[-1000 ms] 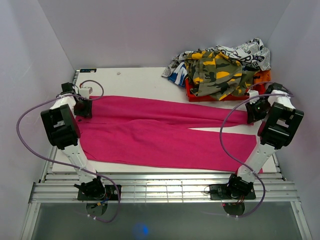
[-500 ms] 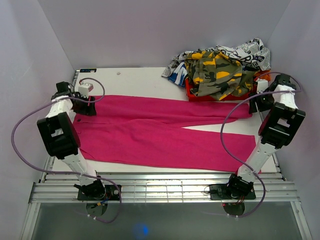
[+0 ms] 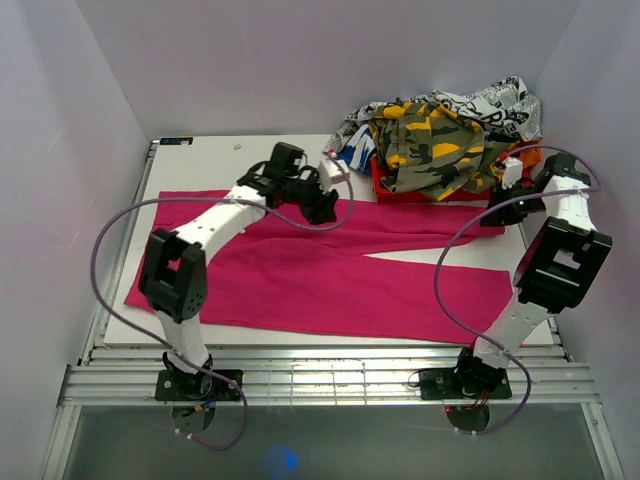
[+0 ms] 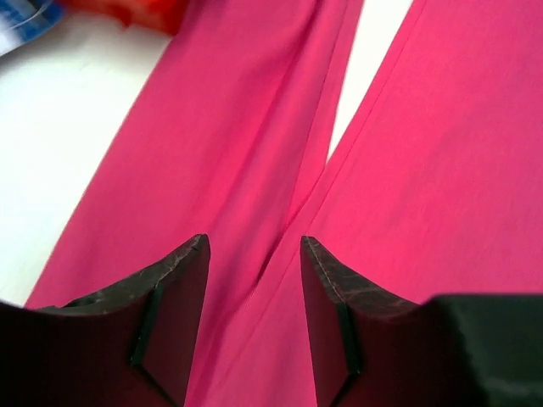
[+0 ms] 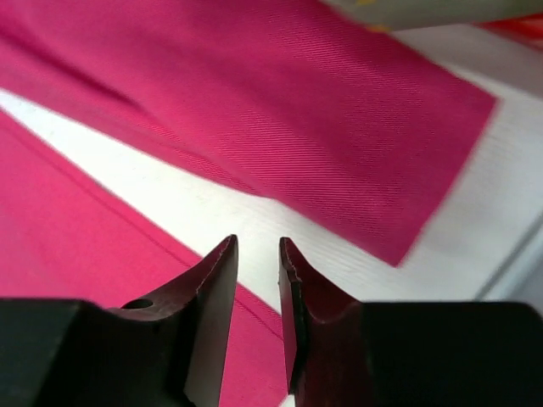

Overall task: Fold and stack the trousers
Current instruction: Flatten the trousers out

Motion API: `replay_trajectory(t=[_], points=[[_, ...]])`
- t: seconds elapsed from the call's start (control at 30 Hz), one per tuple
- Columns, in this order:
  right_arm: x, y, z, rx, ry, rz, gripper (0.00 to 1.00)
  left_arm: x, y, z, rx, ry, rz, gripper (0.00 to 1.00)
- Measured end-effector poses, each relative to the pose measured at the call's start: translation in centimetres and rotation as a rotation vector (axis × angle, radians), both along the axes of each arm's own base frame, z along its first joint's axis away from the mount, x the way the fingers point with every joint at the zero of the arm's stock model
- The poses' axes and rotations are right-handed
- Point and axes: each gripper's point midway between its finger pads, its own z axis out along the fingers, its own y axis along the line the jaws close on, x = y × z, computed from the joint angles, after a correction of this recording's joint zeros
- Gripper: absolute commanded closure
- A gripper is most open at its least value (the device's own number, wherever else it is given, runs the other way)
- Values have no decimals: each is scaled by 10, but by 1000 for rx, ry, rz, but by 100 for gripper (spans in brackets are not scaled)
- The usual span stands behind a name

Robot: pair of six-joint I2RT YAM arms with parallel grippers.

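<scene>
Both arms are off the cloth, and the left has swung in to the middle!
The trousers point(image 3: 330, 265) lie flat across the desk point(image 3: 250, 165), still unfolded. The left gripper point(image 4: 252, 246) now hovers over the crotch fork, jaws half apart and empty. The right gripper point(image 5: 257, 242) has lifted off the far hem, jaws a slit, holding nothing. A fresh grip looks next. From above, the right wrist hides the hem's corner, which is probably flat.

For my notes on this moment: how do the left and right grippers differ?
The left gripper hangs over the trousers' middle, near where the legs split; the right gripper is near the far leg's cuff. The left jaws stand wider apart than the right jaws. Both hold nothing.
</scene>
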Motion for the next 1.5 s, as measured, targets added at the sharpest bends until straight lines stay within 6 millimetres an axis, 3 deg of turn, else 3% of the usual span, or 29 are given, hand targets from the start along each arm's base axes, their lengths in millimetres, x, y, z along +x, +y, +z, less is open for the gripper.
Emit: replay_trajectory(t=[0.07,0.13,0.27,0.37,0.5,0.6,0.73,0.77,0.83,0.9,0.93,1.1,1.23,1.37,1.5], points=[[-17,23,-6,16,12,54,68,3,-41,-15,-16,56,-27,44],[-36,52,-15,5,21,131,64,10,-69,-32,-30,131,-17,44],[-62,96,-41,-76,-9,290,61,27,-90,-67,-50,261,57,43],[-64,98,-58,-148,-44,338,59,29,-87,-84,-47,327,108,42],[-44,80,-68,-250,-106,343,52,30,-80,-85,-54,331,136,42],[-28,68,-74,-316,-148,350,46,22,-73,-91,-41,336,147,41],[-22,60,-90,-363,-144,381,39,11,-61,-102,-18,355,159,41],[-20,60,-92,-362,-141,391,41,9,-59,-106,-12,361,162,41],[-12,55,-91,-384,-144,408,57,8,-55,-111,-1,367,172,41],[-4,52,-93,-385,-114,432,83,10,-50,-113,2,372,186,41],[-1,51,-94,-383,-97,443,89,13,-46,-113,-1,374,196,41],[-3,52,-83,-314,67,509,92,32,-17,-112,-19,388,275,42],[10,50,-41,-304,88,531,92,36,16,-109,-26,402,344,42],[-26,49,-15,-355,138,583,92,30,29,-101,-34,398,360,43],[-79,49,-32,-352,286,634,92,18,29,-101,-32,411,342,43]])
